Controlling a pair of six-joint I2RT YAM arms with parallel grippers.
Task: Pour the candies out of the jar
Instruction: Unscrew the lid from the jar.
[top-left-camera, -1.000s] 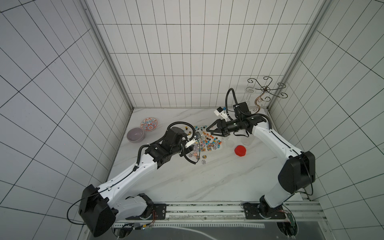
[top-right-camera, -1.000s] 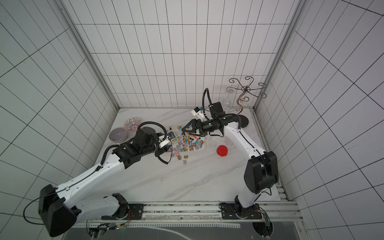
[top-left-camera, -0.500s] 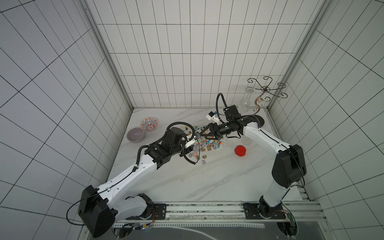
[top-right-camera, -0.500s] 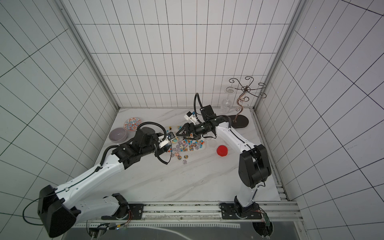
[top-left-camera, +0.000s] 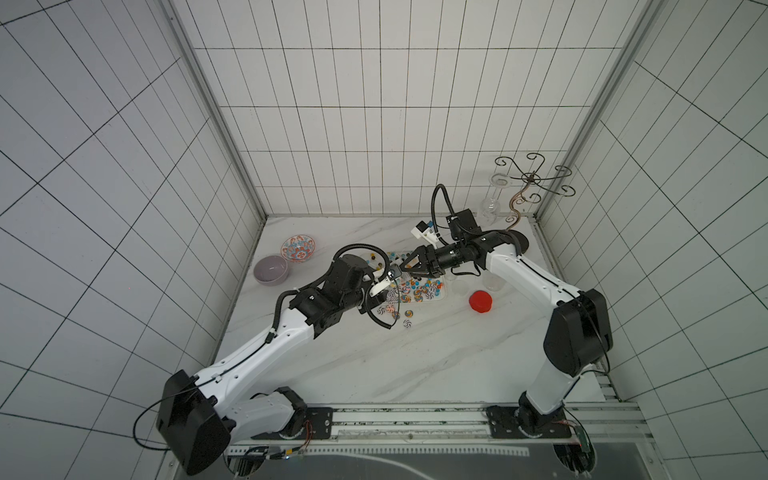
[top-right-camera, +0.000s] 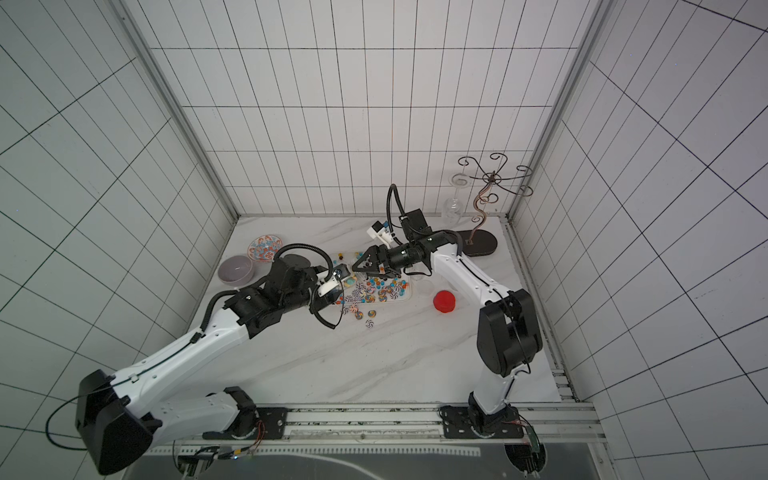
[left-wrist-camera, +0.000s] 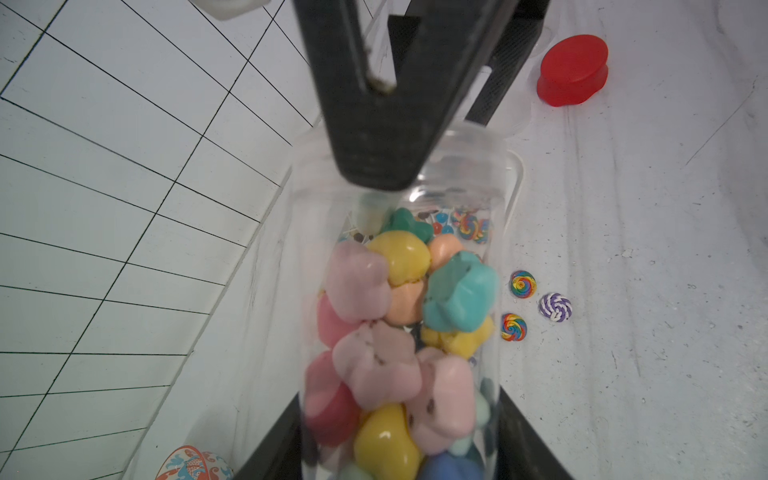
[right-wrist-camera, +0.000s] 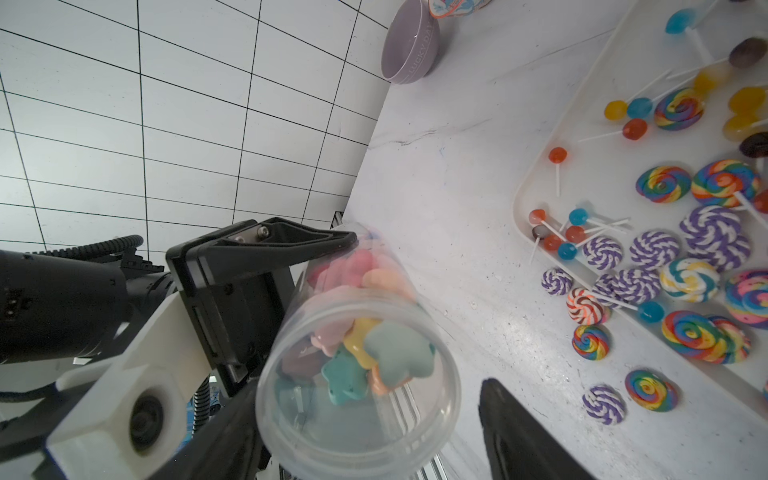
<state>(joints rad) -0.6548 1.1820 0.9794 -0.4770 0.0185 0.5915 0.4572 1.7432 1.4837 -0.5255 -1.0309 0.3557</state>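
Left gripper (left-wrist-camera: 397, 399) clamps clear jar (left-wrist-camera: 399, 199), tipped sideways over table (right-wrist-camera: 436, 166) near tray (right-wrist-camera: 519, 199). Pastel candies (left-wrist-camera: 457, 291) packed inside jar. Right gripper (top-left-camera: 406, 268): jaws apart astride jar mouth; contact unclear. Lollipops (right-wrist-camera: 710, 232) lie in tray.

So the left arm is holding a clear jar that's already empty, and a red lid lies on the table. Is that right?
Not quite: the clear jar is not empty. The left wrist view shows pastel candies, pink, yellow and teal, packed inside it. The rest stands: the left gripper holds the jar, and the red lid lies on the table.
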